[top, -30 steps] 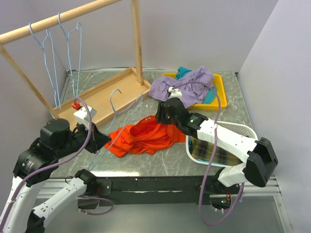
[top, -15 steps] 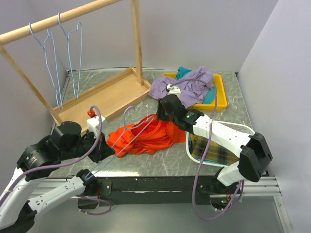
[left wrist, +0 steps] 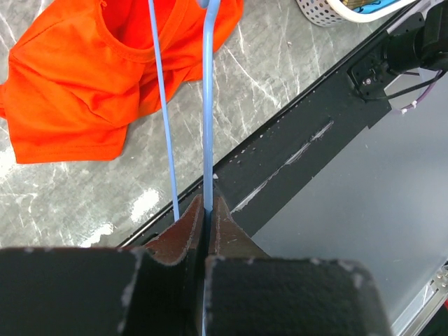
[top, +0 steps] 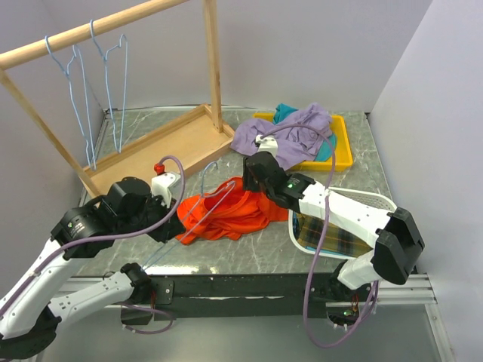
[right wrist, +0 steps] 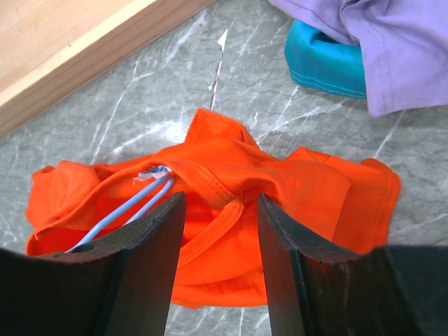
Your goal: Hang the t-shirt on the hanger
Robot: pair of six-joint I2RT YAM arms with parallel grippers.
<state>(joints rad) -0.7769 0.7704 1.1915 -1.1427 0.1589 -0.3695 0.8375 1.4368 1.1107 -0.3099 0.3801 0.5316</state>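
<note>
The orange t-shirt [top: 230, 215] lies crumpled on the marble table, neck opening up. My left gripper [top: 172, 224] is shut on the light-blue wire hanger [top: 204, 205]. In the left wrist view the wire [left wrist: 207, 105] runs out from between the closed fingers [left wrist: 208, 206] toward the t-shirt [left wrist: 70, 91]. My right gripper [top: 253, 181] hovers over the far side of the t-shirt. It is open [right wrist: 220, 203], one finger on each side of the collar of the t-shirt [right wrist: 308, 189]. The hanger's end [right wrist: 119, 212] reaches into the neck opening by the label.
A wooden rack [top: 90, 30] at back left carries two more blue hangers [top: 113, 68]; its wooden base [top: 173, 139] is behind the shirt. A yellow tray [top: 341, 154] holds a lavender garment [top: 290, 132]. A white basket [top: 381, 202] with plaid cloth [top: 339, 240] stands right.
My left arm has swung right with the hanger, bringing its end from beside the shirt into the neck opening. The right gripper has stayed over the collar, still open.
</note>
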